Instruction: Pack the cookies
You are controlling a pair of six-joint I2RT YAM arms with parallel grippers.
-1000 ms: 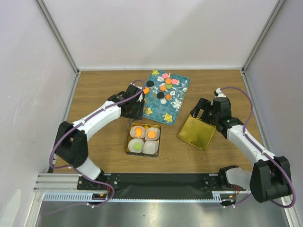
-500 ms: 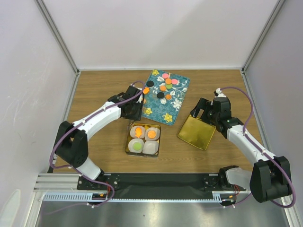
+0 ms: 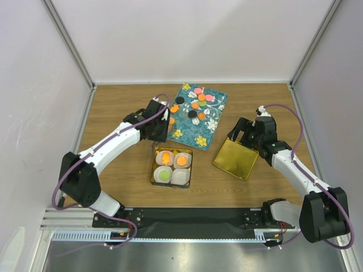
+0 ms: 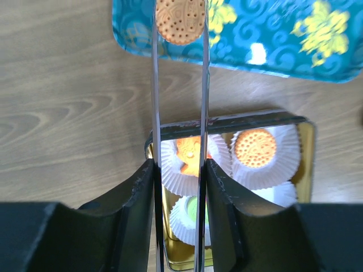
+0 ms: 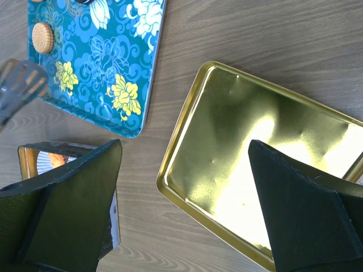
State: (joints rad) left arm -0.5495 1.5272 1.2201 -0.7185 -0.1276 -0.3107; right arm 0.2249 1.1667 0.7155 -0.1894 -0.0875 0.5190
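Nearest, the gold tin (image 4: 249, 118) holds 4 white paper cups (image 3: 180, 177). 2 orange cookies (image 3: 181, 160) sit in the 2 far cups, 1 green cookie (image 3: 164, 175) sits in the near-left cup, and the near-right cup shows only white. Right of the tin, the gold lid (image 3: 236, 161) lies open side up. Beyond both, the teal tray (image 3: 212, 129) carries more cookies bunched on its far half, plus 1 orange cookie (image 4: 180, 21) by its left edge.

The left arm (image 3: 116, 139) reaches past the tin's far-left corner to that edge. The left jaws stand narrowly apart. Their thin fingers (image 4: 154, 85) hold another orange cookie, and from the right wrist their tip shows just short of the one by the edge. The right jaws are spread wide above the lid's far edge, holding nothing.

The tin's far wall lies just near of the tray's near-left corner. A strip of table (image 3: 203, 164) shows between tin and lid. White walls close the table's left, far and right sides.
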